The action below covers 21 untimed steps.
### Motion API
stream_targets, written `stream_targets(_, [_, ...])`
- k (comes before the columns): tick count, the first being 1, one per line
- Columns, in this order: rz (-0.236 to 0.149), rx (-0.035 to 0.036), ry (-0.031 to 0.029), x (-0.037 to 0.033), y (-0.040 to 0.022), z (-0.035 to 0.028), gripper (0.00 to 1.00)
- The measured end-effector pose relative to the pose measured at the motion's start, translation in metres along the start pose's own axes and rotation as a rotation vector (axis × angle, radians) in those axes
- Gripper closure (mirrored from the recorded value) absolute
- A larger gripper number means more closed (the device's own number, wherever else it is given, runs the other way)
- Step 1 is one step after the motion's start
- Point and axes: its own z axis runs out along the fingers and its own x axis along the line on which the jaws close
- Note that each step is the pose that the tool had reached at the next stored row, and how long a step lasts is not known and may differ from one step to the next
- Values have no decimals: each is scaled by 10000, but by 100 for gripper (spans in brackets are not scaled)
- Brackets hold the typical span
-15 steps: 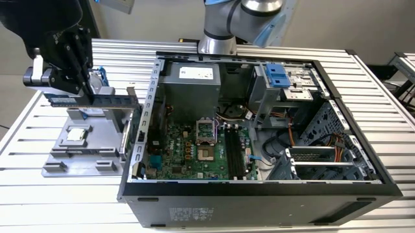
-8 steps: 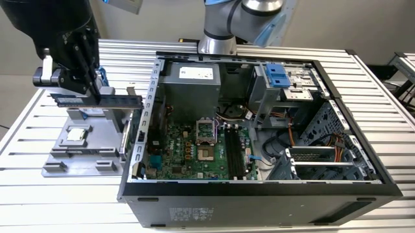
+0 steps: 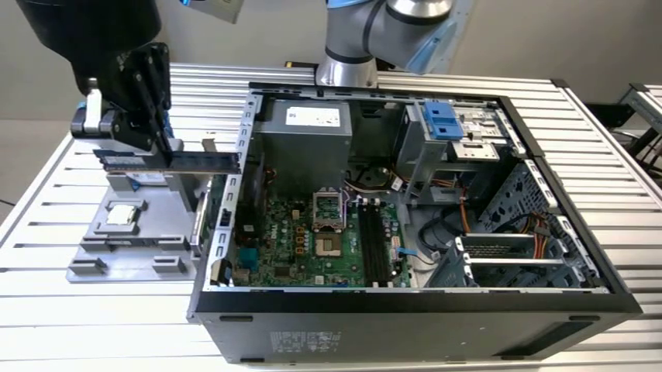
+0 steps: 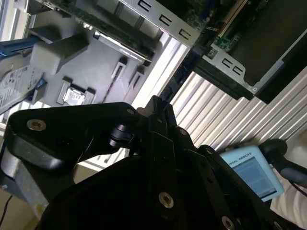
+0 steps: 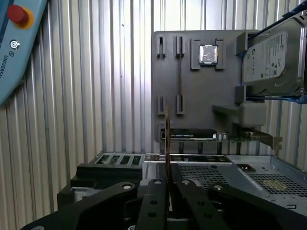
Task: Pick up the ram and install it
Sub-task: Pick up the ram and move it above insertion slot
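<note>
My jaws are clamped on the ram (image 3: 201,161) – it hangs over the grey tray (image 3: 104,260) by the bench (image 3: 93,325) edge, beside the open computer case (image 3: 414,306).

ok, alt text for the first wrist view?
The gripper holds the ram edge-on; beyond it a grey parts tray carries a processor chip and a hard drive, beside the open computer case on the slatted table.

You are viewing, item by item: a black gripper (image 4: 157,103) looming in the foreground; a gray tray (image 4: 93,72) carrying a processor chip (image 4: 74,96); a hard drive (image 4: 13,85) sitting at the tray's edge; a computer case (image 4: 225,62) and a control tablet (image 4: 254,175) resting on the ribbed table (image 4: 216,112).
</note>
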Motion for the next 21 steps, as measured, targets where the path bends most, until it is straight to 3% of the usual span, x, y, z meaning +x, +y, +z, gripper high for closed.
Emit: stream_targets(21, [1,-1,1,-5,-318,3,100])
